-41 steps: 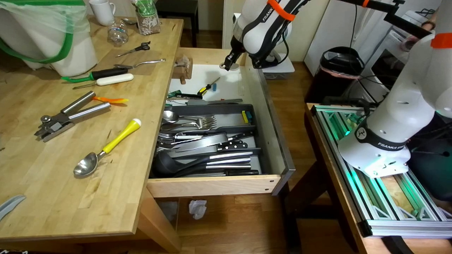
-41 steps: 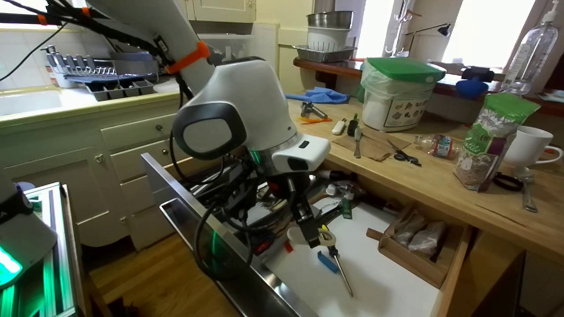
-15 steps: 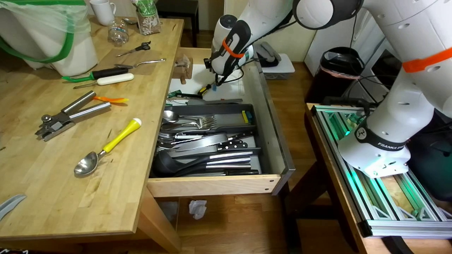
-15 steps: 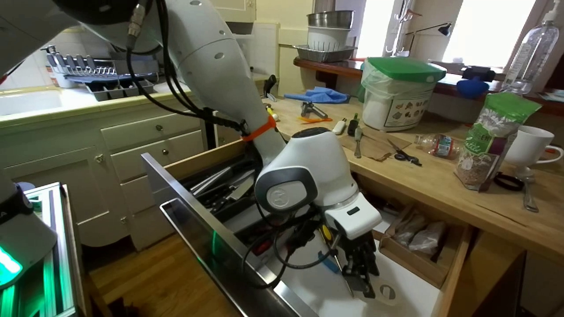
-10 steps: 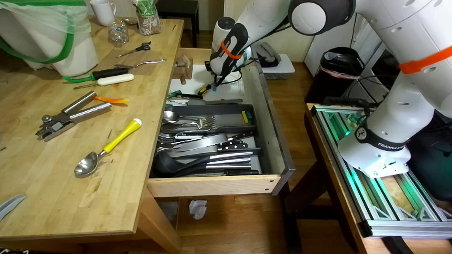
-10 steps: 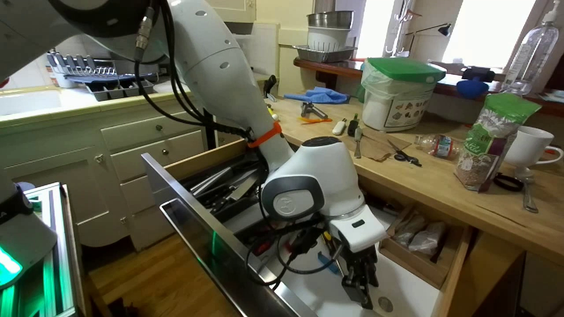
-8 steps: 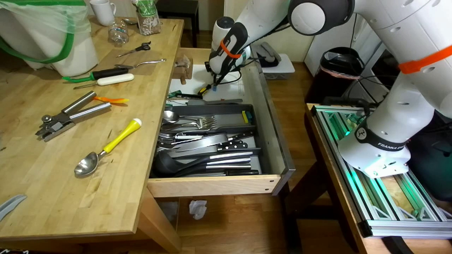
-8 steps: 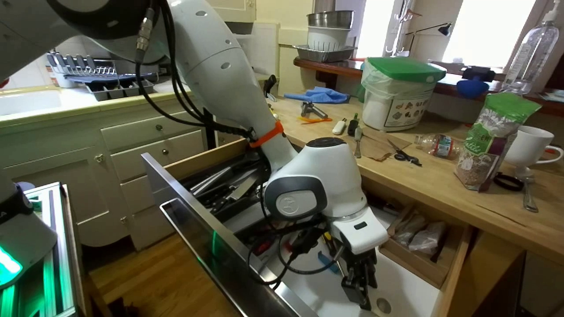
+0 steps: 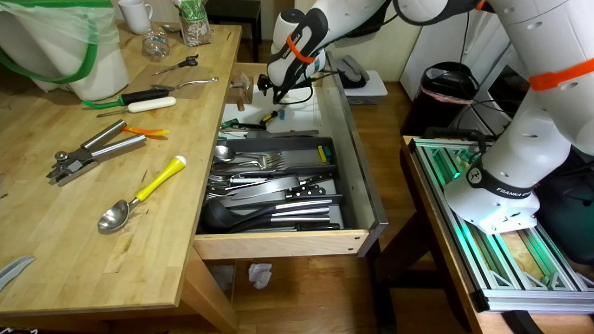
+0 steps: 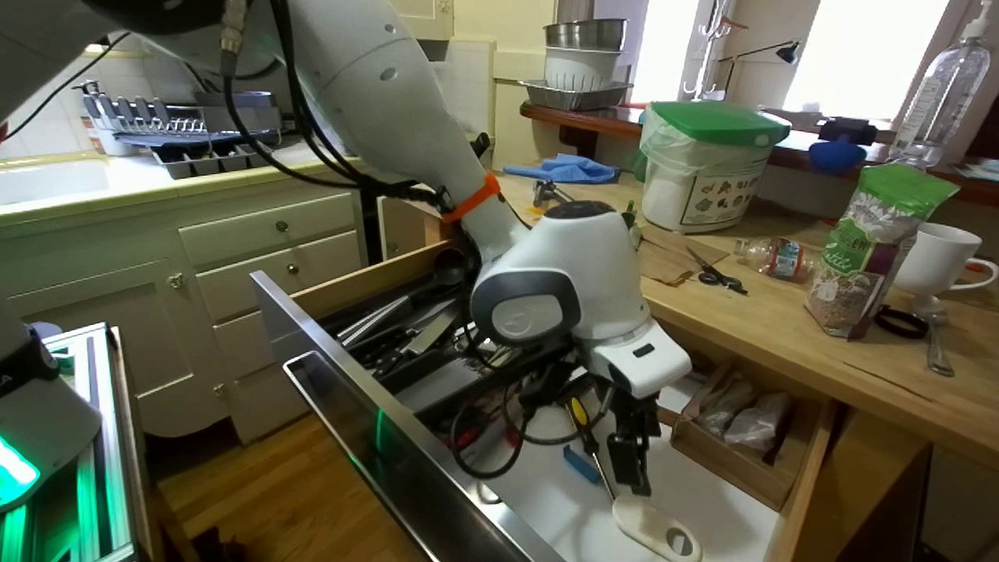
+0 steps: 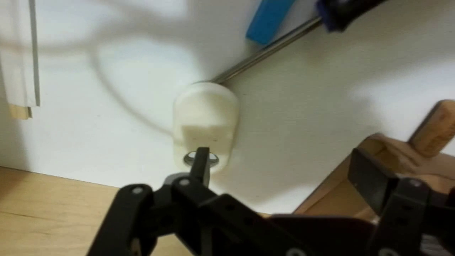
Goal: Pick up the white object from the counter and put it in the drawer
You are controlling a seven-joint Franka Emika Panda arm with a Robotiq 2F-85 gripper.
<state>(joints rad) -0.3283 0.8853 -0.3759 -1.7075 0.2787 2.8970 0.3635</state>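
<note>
White object (image 11: 207, 113), one, in drawer (image 9: 283, 245), one tool (image 11: 282, 163)

Wooden counter (image 9: 69, 260), yellow-handled spoon (image 9: 145, 193), plastic bottle (image 9: 155, 44)

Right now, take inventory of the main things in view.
Wooden plank counter: 1, light brown, in both exterior views
Wooden drawer: 1, pale, open beneath counter
Flat, holed oval piece: 1, white, in drawer
Divided cutlery tray: 1, dark, in drawer
Yellow-handled metal spoon: 1, yellow and silver, on counter
Handled mug: 1, white, on counter
Lidded bin: 1, white and green, on counter
Jointed robot arm: 1, white, over drawer
Two-fingered end effector: 1, black, near oval piece
</note>
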